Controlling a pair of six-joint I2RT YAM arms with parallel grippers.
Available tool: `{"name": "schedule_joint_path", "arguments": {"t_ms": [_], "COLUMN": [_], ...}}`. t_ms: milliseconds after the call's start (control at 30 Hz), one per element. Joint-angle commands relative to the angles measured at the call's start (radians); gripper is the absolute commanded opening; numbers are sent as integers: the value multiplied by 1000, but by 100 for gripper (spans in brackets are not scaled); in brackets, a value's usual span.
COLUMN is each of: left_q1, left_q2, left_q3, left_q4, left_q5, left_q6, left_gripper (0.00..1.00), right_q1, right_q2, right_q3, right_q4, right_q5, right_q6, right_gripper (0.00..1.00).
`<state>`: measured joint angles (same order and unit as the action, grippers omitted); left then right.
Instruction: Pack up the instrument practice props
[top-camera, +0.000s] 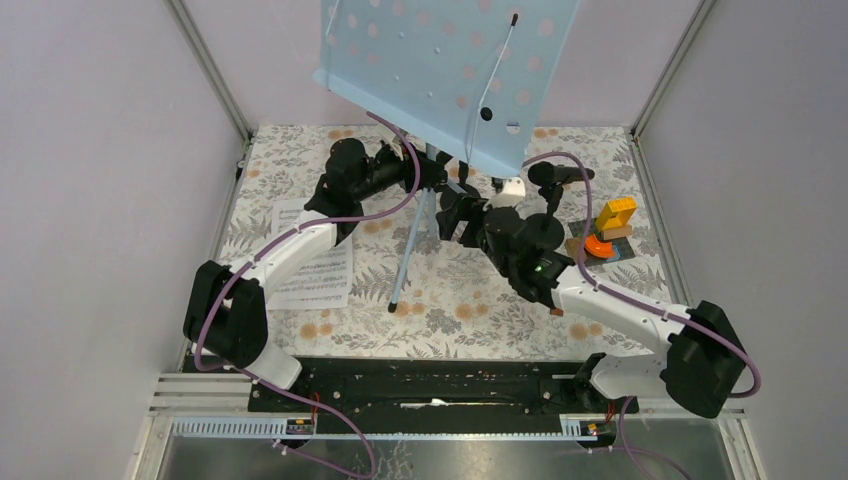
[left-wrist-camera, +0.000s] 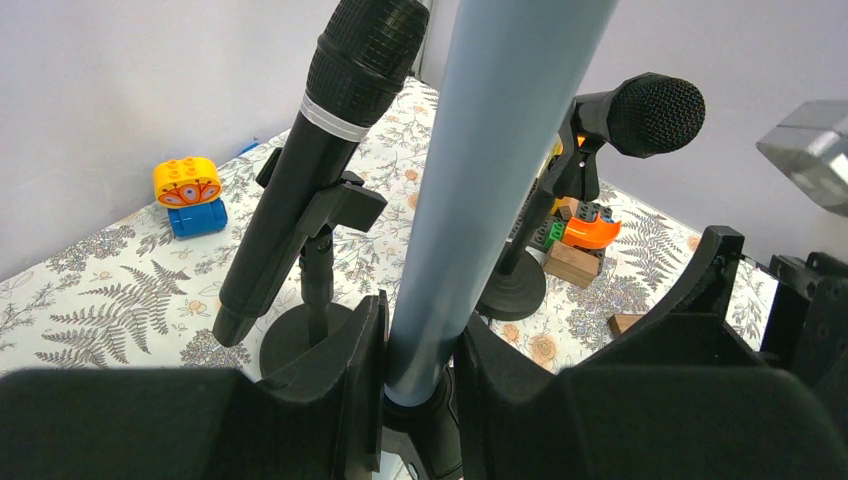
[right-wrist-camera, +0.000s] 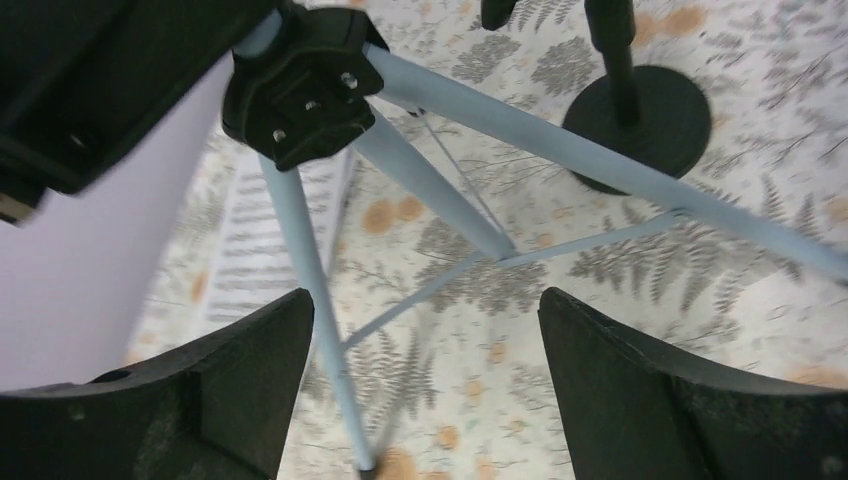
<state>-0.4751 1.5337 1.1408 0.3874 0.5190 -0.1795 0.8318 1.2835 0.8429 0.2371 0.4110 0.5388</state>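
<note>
Legs of the blue-grey tripod (right-wrist-camera: 430, 190) splay outward from the black hub (right-wrist-camera: 305, 85) ahead of your right gripper (right-wrist-camera: 420, 310), jaws wide and empty, one thin leg (right-wrist-camera: 320, 320) slanting close past one finger, while your left gripper (left-wrist-camera: 420, 350) clamps the upright pole (left-wrist-camera: 480, 180) over the middle of the fern-print cloth (top-camera: 470, 300).

No text is legible, even on the sheet-music page (top-camera: 320, 282).

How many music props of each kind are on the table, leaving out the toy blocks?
Music stand: 1
Microphones: 2
Holders: 2
Sheet-music page: 1 in view
Total: 6
</note>
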Motion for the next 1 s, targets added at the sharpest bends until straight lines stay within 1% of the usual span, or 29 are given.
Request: {"name": "schedule_joint_path", "arguments": {"t_ms": [0,167,267,367,600,800,967], "left_q1": [0,1,1,0,0,1,3], "left_q2": [13,19,15,13,14,8,14], "left_q3": [26,26,22,21,24,22,24], "left_q4": [-84,-75,-69,-70,-69,-67,-63], "left_q5": [1,13,13,13,16,16,26], "left_q6": [-87,-93,-93,-92,-92,-87,-98], "left_gripper": [0,0,0,0,0,0,0], "right_q1": [-35,-50,-53,-63,-88,-101,-111], "right_q2": [-62,-91,-81,-45,23,75,109], "right_q3": [18,-32,-49,-35,-10,11,23], "right_q4": [13,104,189,214,294,314,347], "right_q5": [-89,-18,35,78,116,81,44], "right_q6": [351,635,737,819,939,985,1010], "right_gripper": [88,84,81,79,68,65,55]}}
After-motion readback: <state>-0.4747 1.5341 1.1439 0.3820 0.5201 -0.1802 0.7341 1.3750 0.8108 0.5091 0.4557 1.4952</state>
